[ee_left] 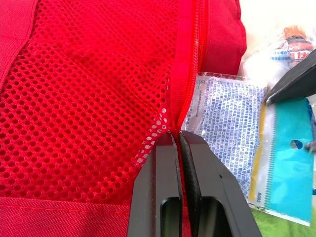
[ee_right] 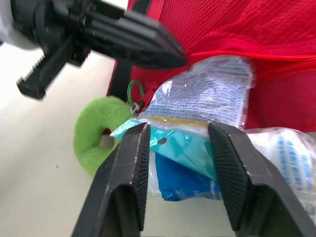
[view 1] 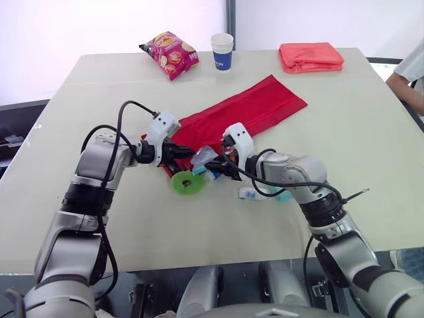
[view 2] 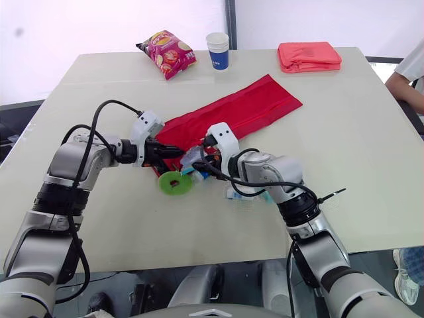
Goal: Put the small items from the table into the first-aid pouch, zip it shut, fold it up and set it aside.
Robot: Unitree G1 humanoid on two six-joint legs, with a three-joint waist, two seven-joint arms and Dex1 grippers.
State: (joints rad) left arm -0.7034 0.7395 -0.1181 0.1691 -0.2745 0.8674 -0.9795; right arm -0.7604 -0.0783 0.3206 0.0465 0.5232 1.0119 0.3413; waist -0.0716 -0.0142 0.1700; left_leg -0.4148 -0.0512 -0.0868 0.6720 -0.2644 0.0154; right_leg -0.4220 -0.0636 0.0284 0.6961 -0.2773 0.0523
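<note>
First-aid pouch (view 1: 255, 106): red, laid out unfolded on the table (view 1: 99, 218), its near end between the 2 grippers. Its mesh pocket (ee_left: 89, 98) faces up and the zip (ee_left: 196, 49) is undone.
Step in hand: loading, as I judge it. 1 sachet is at the pocket mouth and others lie outside the pouch.
Doing it well: hold the pocket's lip lifted and taut. Slide the sachet in flat along the mesh rather than pressing down. Let go only once it is past the zip line, so nothing snags the teeth later.
Left gripper (ee_left: 177, 139): clenched, pinching the mesh pocket's edge right beside the zip, at the pouch's near end.
Right gripper (ee_right: 177, 129): partly open and closing, its 2 fingers straddling a blue-printed sachet (ee_right: 202, 96) with a teal header. I cannot tell whether the pads touch it. The sachet's far end lies against the pocket opening.
Loose sachets (view 1: 255, 194): on the near side of the pouch, close to its near end.
Green ring (view 1: 187, 183): just off the pouch's near corner.
Beyond the pouch: a snack bag (view 1: 169, 54), a paper cup (view 1: 222, 51) and a folded red cloth (view 1: 310, 56), well apart from it along the far edge.
</note>
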